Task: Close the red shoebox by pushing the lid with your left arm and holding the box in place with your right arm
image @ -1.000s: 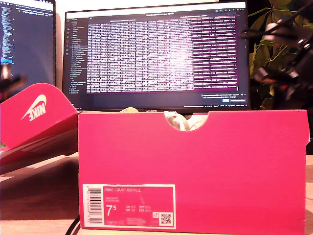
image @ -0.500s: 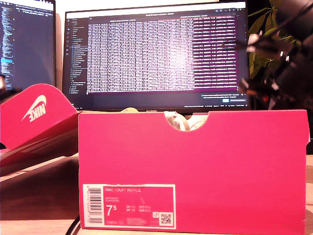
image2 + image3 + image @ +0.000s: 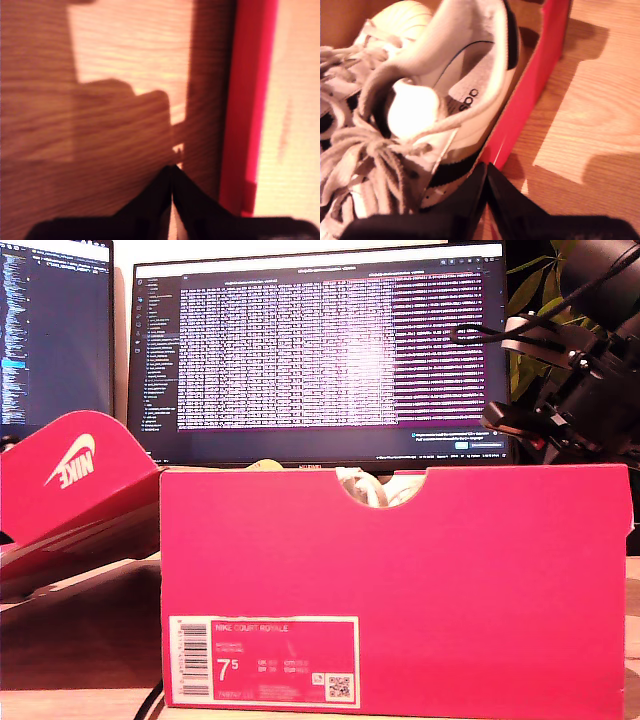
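Observation:
The red shoebox [image 3: 400, 580] stands in the middle of the exterior view, its top open. Its red lid [image 3: 70, 480], marked with a white swoosh, is swung out and tilted at the exterior view's left. My second arm [image 3: 575, 390] hangs just above the box's edge at the exterior view's right. My second gripper [image 3: 485, 172] is shut and empty, over the red box wall [image 3: 530, 95] beside a white laced shoe [image 3: 470, 75]. Over the wooden table [image 3: 100, 125], my first gripper [image 3: 172, 172] is shut next to a red edge [image 3: 247, 100]. It does not show in the exterior view.
A large lit monitor [image 3: 320, 350] stands behind the box, with a second screen [image 3: 50, 330] at the exterior view's left. A leafy plant [image 3: 535, 350] is behind my second arm. A dark cable [image 3: 150, 700] lies by the box's lower corner.
The arm at the exterior view's right came down and inward toward the box's edge. A blurred dark shape at the exterior view's left, above the lid, has gone from view.

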Controlling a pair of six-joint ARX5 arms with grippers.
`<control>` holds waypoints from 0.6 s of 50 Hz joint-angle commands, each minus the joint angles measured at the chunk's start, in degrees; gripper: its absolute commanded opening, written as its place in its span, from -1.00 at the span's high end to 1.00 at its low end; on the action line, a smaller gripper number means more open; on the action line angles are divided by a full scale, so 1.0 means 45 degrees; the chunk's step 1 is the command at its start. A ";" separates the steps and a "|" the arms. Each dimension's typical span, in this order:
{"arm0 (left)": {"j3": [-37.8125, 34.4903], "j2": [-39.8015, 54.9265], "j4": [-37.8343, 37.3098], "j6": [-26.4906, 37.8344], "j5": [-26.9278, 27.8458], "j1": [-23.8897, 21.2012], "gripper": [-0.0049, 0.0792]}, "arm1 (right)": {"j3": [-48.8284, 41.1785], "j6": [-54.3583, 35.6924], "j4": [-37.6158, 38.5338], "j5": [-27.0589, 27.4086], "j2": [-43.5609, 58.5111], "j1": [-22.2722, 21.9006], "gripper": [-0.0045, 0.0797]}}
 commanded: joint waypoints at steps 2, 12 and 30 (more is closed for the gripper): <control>-0.0185 0.0253 0.0044 0.0063 0.0665 -0.0058 0.93 | -0.0053 0.0121 0.0112 -0.0209 0.0253 0.0233 0.92; -0.0185 0.0248 0.0034 0.0058 0.1627 -0.0044 0.93 | -0.0053 0.0350 0.0466 -0.0248 0.1185 0.0869 0.92; -0.0112 -0.0024 -0.0146 0.0053 0.3633 0.0219 0.93 | -0.0053 0.0457 0.1355 -0.0248 0.1972 0.1715 0.92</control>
